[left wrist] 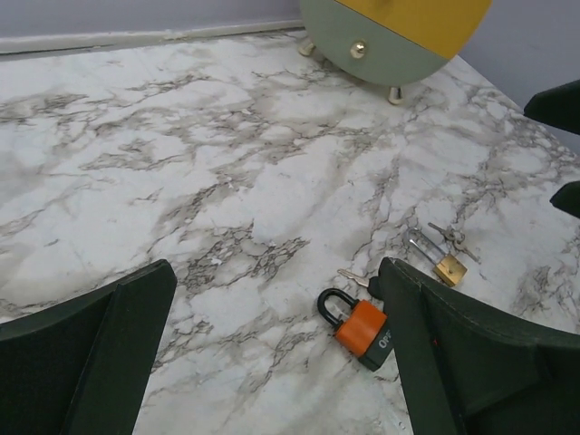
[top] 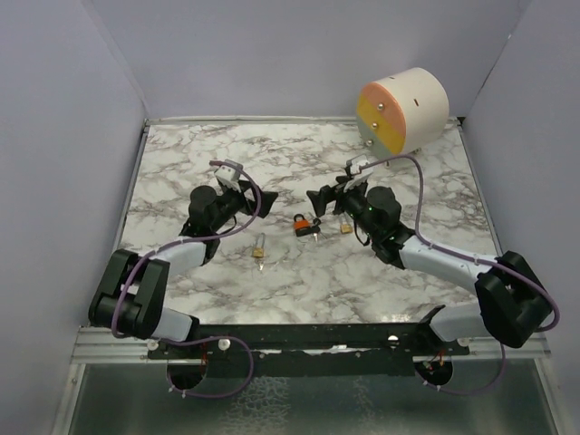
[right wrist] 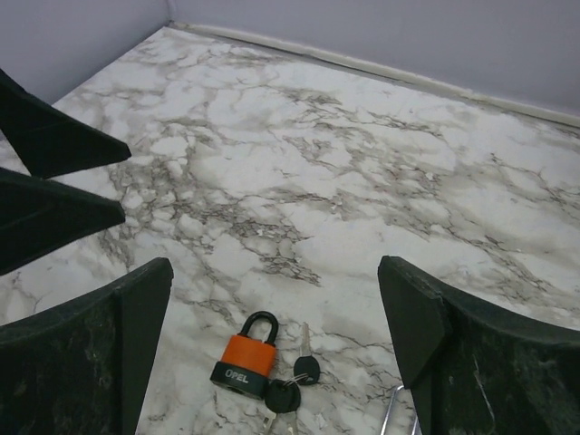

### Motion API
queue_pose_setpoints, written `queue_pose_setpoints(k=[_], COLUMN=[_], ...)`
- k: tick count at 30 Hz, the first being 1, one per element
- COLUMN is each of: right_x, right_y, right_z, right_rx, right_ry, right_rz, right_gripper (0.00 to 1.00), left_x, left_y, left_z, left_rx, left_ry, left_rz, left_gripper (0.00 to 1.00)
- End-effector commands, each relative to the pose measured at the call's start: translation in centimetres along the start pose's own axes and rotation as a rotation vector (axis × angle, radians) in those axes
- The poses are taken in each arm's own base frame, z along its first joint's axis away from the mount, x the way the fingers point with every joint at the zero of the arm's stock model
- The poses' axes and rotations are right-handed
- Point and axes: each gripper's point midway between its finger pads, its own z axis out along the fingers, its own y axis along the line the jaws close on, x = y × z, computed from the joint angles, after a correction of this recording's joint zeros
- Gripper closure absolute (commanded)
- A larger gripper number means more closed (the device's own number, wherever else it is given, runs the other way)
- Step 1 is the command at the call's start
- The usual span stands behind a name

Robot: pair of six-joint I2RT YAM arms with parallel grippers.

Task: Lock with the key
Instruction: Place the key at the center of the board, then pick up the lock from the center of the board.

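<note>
An orange padlock with a black base and shackle lies flat on the marble table, between my two grippers. It shows in the left wrist view and the right wrist view. Black-headed keys on a ring lie against its base, also seen from above. My left gripper is open and empty, left of the padlock. My right gripper is open and empty, just behind and right of it.
A small brass padlock with keys lies right of the orange one. Another brass padlock lies nearer the front. A round cream, orange and yellow box stands at the back right. Walls enclose three sides.
</note>
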Motion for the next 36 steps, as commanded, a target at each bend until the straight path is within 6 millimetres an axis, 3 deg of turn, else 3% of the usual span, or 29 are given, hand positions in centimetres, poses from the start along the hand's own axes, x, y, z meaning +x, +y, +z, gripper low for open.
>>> queue_pose_setpoints(k=[1,7,11,19,20,23,25,30,36], right_x=[-0.5,2.5,6.1,11.0,11.5,13.1,13.9,15.6,17.4], right_y=[3.0,8.2,11.9,17.2,17.5,18.1,18.4,18.9,19.1], right_z=[0.4,0.6,1.0,1.3,1.5,2.0,2.4,2.8,2.8], right_rx=[-0.156,-0.153,-0.149,-0.103,-0.085,-0.029,-0.011,0.026,0.043], right_ry=[0.030,0.137,0.256,0.377,0.388,0.422,0.438,0.493,0.555], right_rz=[-0.039,-0.109,-0.145,-0.177,-0.179,-0.179,-0.183,-0.139,-0.123], right_gripper=[0.09,0.15,0.22,0.27,0.26,0.09,0.04,0.04,0.11], left_x=[-2.2,-2.7,-2.7,-3.0,-2.9,-2.6,-2.4,-2.2,-1.6], left_y=[2.1,5.5,8.4,9.5,9.6,9.8,9.8,9.9,10.2], left_z=[-2.0,-4.8,-7.1,-8.5,-8.6,-8.8,-8.9,-8.9,-8.7], left_rx=[-0.134,-0.271,-0.398,-0.473,-0.479,-0.490,-0.492,-0.492,-0.495], left_ry=[-0.049,-0.086,-0.106,-0.123,-0.123,-0.119,-0.116,-0.109,-0.091], left_rz=[0.015,-0.055,-0.087,-0.090,-0.090,-0.093,-0.095,-0.097,-0.105], left_gripper=[0.01,0.01,0.01,0.01,0.01,0.01,0.01,0.01,0.01])
